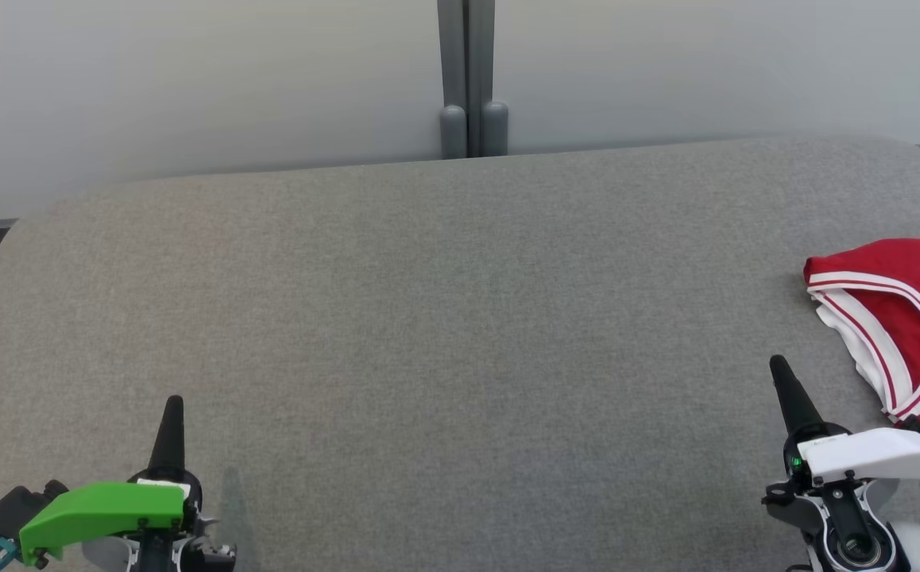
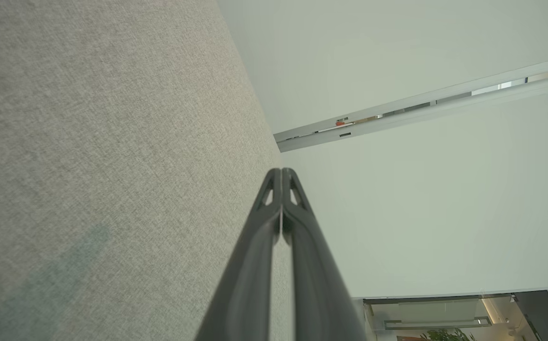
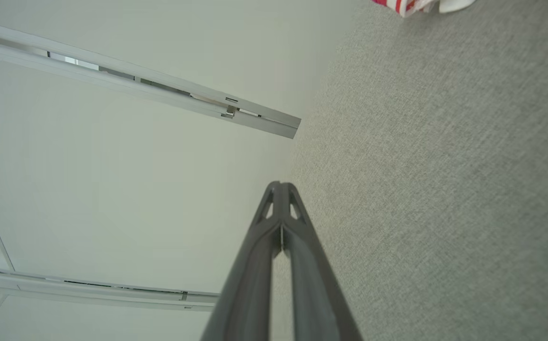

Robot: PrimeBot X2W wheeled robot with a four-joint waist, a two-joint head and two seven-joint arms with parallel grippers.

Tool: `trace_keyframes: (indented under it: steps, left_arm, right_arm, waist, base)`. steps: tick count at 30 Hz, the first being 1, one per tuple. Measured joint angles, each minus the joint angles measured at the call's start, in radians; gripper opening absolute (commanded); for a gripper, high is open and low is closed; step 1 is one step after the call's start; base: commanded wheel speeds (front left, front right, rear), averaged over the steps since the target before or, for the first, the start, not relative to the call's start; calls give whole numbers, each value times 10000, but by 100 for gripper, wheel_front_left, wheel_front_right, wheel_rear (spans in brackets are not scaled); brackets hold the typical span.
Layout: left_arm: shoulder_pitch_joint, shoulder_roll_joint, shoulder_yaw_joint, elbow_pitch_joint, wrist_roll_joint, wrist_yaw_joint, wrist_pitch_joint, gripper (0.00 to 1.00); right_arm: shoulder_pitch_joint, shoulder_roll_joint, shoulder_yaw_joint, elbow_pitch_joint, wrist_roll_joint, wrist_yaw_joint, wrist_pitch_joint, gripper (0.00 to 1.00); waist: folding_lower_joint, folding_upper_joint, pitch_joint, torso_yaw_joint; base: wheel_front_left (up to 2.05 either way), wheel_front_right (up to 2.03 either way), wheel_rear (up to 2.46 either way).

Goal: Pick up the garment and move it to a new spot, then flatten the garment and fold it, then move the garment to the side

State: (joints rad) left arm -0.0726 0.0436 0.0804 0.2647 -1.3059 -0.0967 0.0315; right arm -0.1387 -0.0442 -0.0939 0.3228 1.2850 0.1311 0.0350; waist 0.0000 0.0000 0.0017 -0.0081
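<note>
Grey woven cloth covers the table (image 1: pixel 396 334), and the garment (image 1: pixel 901 314) lies at its far right, partly cut off by the head view's edge. It looks folded, though I cannot be sure. The left gripper (image 1: pixel 175 403) and right gripper (image 1: pixel 778 364) both hang clenched on nothing, jaws pressed together. The risk, as I judge it: the right gripper sits near the striped trim (image 1: pixel 865 280), so a careless sweep could snag it and undo the fold — or nudge the garment toward the table's edge.
</note>
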Motion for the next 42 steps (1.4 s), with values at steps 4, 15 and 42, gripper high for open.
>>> trace_keyframes:
  steps: [4,15,42]
  left_arm:
    - [-25,4,46,-46,-311,0,111,0]
    - [-118,12,146,-176,-1218,-12,336,0]
    - [-324,27,353,-441,-3039,-44,821,0]
  right_arm:
    - [11,-4,-25,-75,362,-2,88,0]
    - [48,-13,-94,-261,1292,-2,311,0]
    - [92,-31,-222,-675,3250,-2,803,0]
  waist:
    - [0,0,-3,8]
    - [0,0,-10,29]
    - [0,0,-27,79]
  base:
    - [0,0,0]
    - [0,0,0]
    - [0,0,0]
